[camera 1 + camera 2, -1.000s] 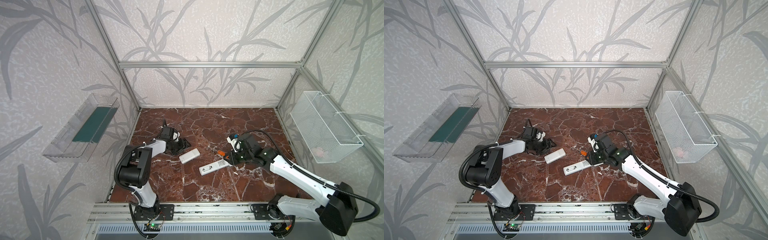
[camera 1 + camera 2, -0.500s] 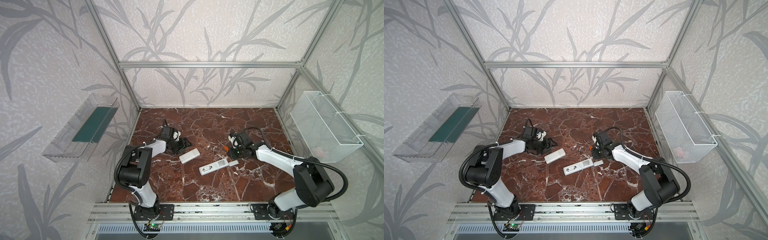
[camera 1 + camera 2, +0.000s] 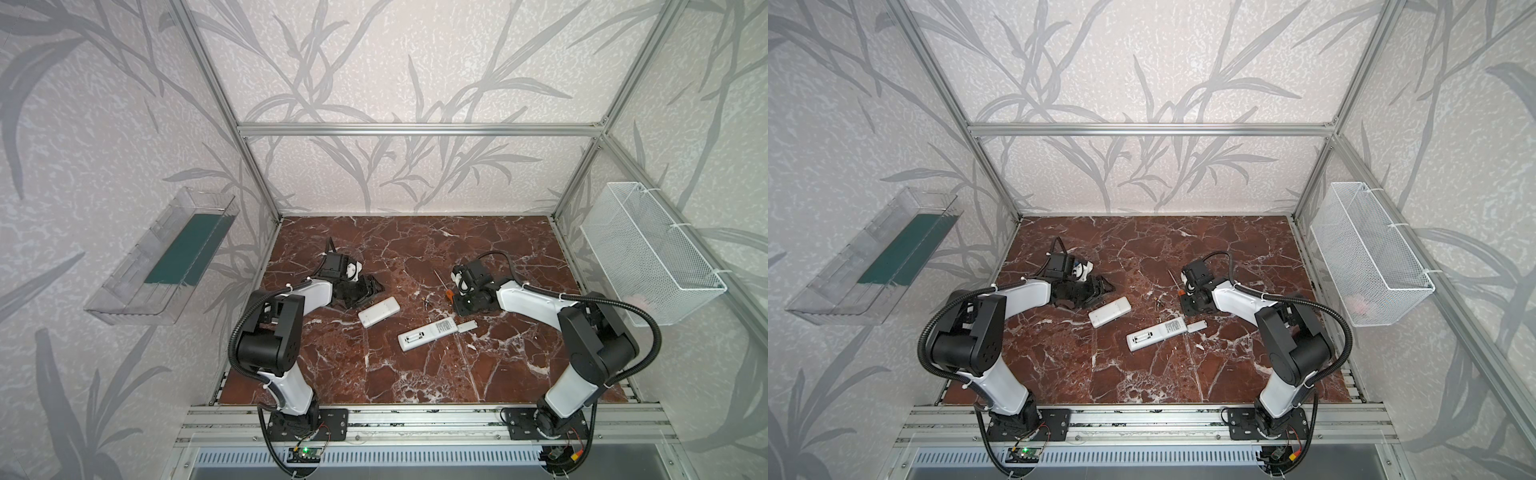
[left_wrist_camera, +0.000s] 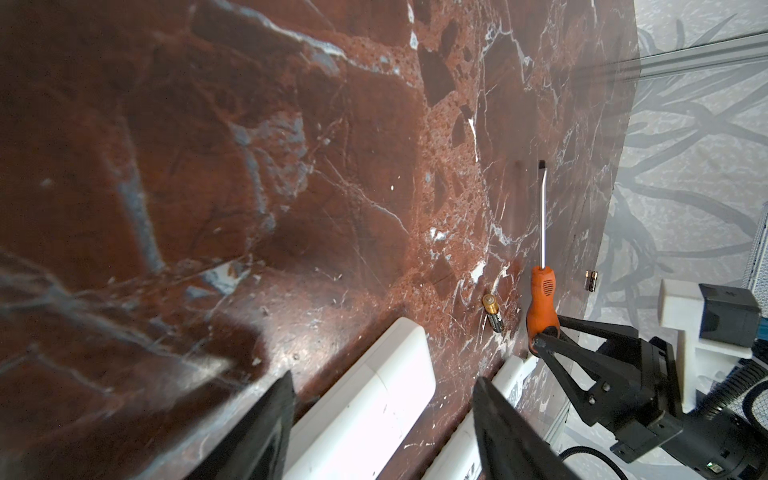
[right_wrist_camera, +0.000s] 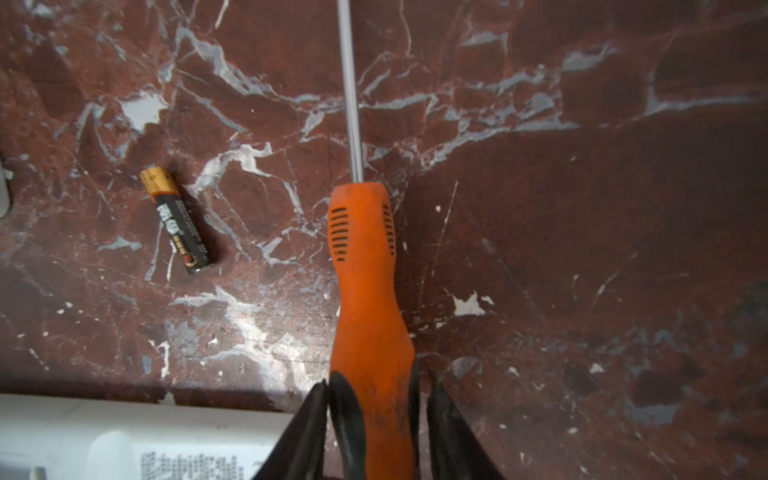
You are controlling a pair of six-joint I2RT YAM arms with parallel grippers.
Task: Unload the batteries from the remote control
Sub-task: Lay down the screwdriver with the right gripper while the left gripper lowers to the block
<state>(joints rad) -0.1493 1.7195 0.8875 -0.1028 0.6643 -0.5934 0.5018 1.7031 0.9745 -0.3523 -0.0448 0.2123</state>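
Two white remotes lie mid-table in both top views. One remote control [image 3: 428, 332] lies back up with its battery bay uncovered, and its loose cover [image 3: 467, 326] lies beside it. The other remote [image 3: 379, 311] sits under my open left gripper [image 4: 382, 378] [image 3: 374, 286]. One of the batteries [image 5: 178, 220] [image 4: 493, 312], dark with a gold end, lies on the marble beside the orange-handled screwdriver [image 5: 365, 291] [image 3: 449, 294]. A second small cell [image 4: 592, 280] shows farther off. My right gripper [image 5: 376, 380] [image 3: 454, 297] is opening around the screwdriver handle's end, the shaft pointing away along the table.
A white wire basket [image 3: 648, 253] hangs on the right wall and a clear plastic tray [image 3: 166, 257] on the left wall. Aluminium frame posts stand at the table's corners. The rail with both arm bases runs along the front edge.
My right arm has drawn back from the opened remote toward the far side, carrying the screwdriver down to the marble. The left arm has not moved.
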